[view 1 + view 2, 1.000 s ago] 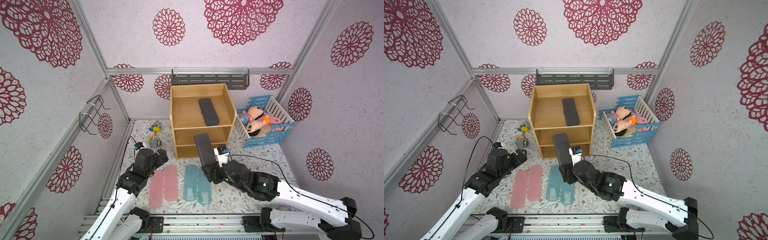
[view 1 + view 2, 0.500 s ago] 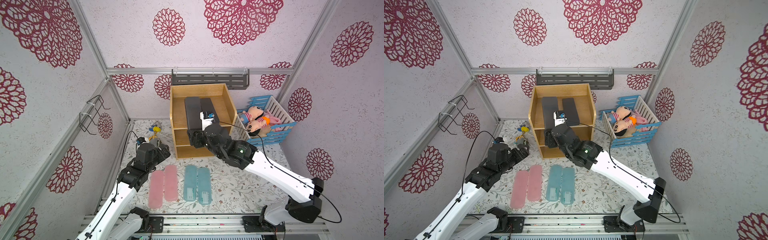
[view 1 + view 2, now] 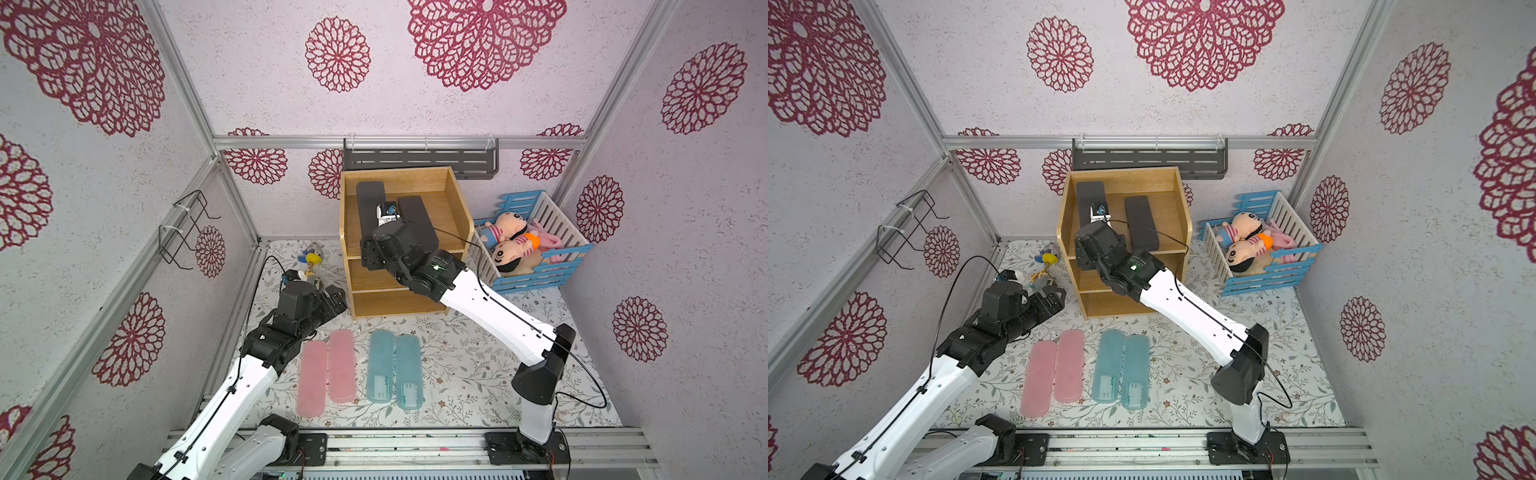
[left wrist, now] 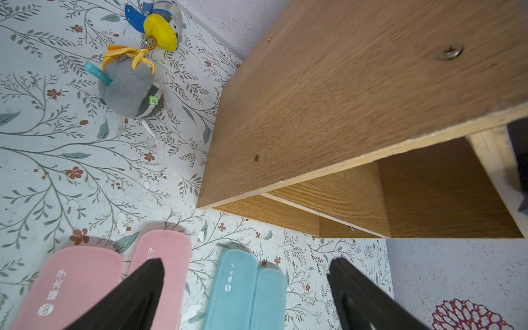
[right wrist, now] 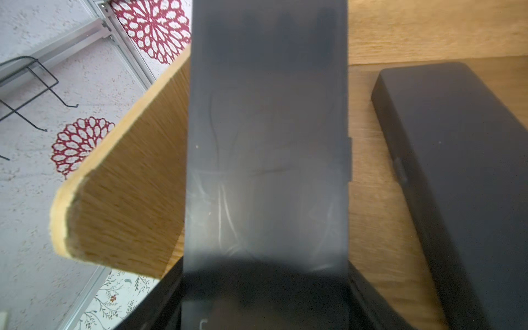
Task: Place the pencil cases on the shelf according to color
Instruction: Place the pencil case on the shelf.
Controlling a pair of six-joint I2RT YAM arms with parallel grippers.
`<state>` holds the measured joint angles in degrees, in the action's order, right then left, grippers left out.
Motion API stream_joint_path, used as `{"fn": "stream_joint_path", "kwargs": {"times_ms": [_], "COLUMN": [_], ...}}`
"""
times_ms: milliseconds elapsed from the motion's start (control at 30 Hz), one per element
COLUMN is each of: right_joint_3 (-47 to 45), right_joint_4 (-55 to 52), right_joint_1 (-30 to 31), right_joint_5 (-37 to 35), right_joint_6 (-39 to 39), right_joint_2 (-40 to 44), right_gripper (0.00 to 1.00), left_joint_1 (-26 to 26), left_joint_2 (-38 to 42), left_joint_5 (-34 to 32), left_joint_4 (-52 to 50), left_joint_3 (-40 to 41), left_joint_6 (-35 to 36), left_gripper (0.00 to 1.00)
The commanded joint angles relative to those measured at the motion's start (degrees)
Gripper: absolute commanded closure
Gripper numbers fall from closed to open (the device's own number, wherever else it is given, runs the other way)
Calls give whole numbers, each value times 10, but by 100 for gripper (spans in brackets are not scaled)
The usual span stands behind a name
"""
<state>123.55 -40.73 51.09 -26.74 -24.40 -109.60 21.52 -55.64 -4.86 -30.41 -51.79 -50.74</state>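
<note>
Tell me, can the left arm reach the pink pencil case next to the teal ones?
Probably yes. The left pincer is open and empty, close to that pink pencil case; nothing lies on it, and a gap parts it from the nearest teal pencil case.

Two pink cases (image 3: 312, 380) (image 3: 341, 365), two teal cases (image 3: 381, 365) (image 3: 409, 372), two black cases (image 3: 369, 199) (image 3: 412, 206) — one shelf (image 3: 395, 304), one crib (image 3: 536, 279), two dolls (image 3: 509, 224) (image 3: 512, 251).
</note>
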Motion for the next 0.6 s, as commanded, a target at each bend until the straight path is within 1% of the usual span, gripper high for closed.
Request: {"fn": "stream_joint_path", "kwargs": {"times_ms": [0,67,100,267,333,467,567], "right_joint_3": [53,73,79,106,112,120,135], "right_joint_4": [-12,-24,-22,-26,-26,-16,-15], "right_joint_1": [-11,-13,-13,-14,-14,-14,-14], "right_joint_5": [-25,-27,-23,-11,-10,-9,-12], "right_joint_6": [12,9,12,11,7,19,36], "right_joint_2": [-17,-31,-35,-54,-54,-45,-31], "right_gripper": [34,32,29,11,6,3,2], "left_joint_1": [5,5,5,5,6,6,6], "left_joint_2": [-1,0,1,0,5,17,22], "left_joint_5": [6,6,7,20,20,11,17], "left_joint_4": [2,-1,-3,-13,-26,-31,-37], "left_joint_3": [1,1,1,-4,-4,6,1], "left_joint_6": [13,15,16,22,26,28,28], "left_gripper": [3,3,3,3,3,3,3]}}
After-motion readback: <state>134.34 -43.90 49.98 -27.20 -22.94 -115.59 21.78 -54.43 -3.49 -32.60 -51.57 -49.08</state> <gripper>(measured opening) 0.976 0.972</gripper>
